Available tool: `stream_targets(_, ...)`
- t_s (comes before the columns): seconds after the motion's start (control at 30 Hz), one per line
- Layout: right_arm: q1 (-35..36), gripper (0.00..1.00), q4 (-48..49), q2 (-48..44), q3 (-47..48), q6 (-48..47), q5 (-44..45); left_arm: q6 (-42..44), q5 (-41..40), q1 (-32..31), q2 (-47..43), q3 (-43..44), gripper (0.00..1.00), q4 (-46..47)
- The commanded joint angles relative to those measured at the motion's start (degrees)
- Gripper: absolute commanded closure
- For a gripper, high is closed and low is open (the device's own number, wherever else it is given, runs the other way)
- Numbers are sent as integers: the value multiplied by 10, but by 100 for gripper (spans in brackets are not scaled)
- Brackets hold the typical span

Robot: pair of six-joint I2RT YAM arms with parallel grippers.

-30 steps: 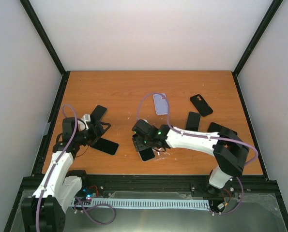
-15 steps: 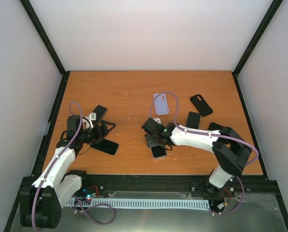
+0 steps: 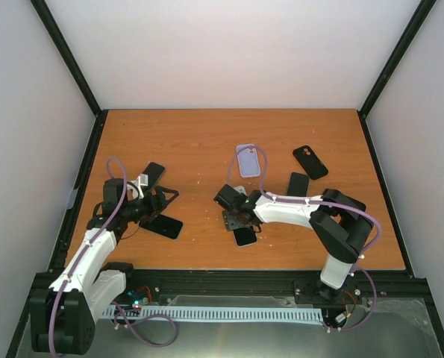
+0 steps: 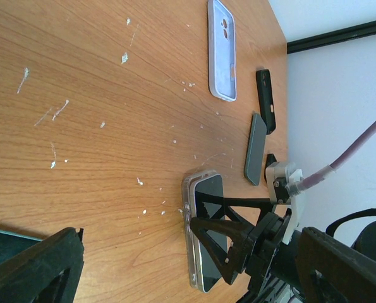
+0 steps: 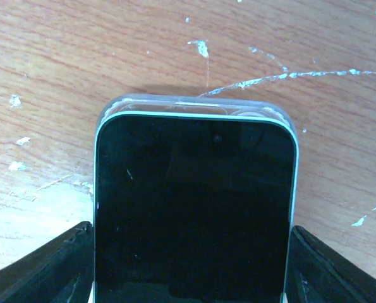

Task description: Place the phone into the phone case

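The phone (image 3: 244,236) lies screen-up near the table's front middle, inside the rim of a clear phone case (image 5: 194,104). My right gripper (image 3: 239,220) is shut on the phone (image 5: 194,208), one finger against each long side. The left wrist view shows the same phone (image 4: 208,208) in the clear case (image 4: 189,214), with the right gripper's black fingers (image 4: 232,230) straddling it. To the left, my left gripper (image 3: 160,200) is open and holds nothing. Its fingers (image 4: 33,268) frame that view's bottom corners.
A lilac case (image 3: 248,159) lies behind the right gripper, and a black case (image 3: 310,162) and a dark phone (image 3: 297,185) lie to the right. Two black phones (image 3: 162,225) (image 3: 153,174) lie beside the left gripper. Walls enclose the table's back and sides.
The right gripper has carried the phone a short way to the right and then held still. The left gripper swung slightly right and has stayed open.
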Motion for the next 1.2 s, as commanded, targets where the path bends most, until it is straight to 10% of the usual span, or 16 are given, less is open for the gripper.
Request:
stream_targets(0.0,-3,41,-11,12,13,6,16,-2,1,-3,-10,-1,8,9)
stream_targets(0.4,-10,18,-9,-45,2,-5,-12,6,3,-2,9,2,8,11)
stream_targets(1.17,-56,34,66,-45,-99,-1,-81,-63,-47,-148,104,14,9,103)
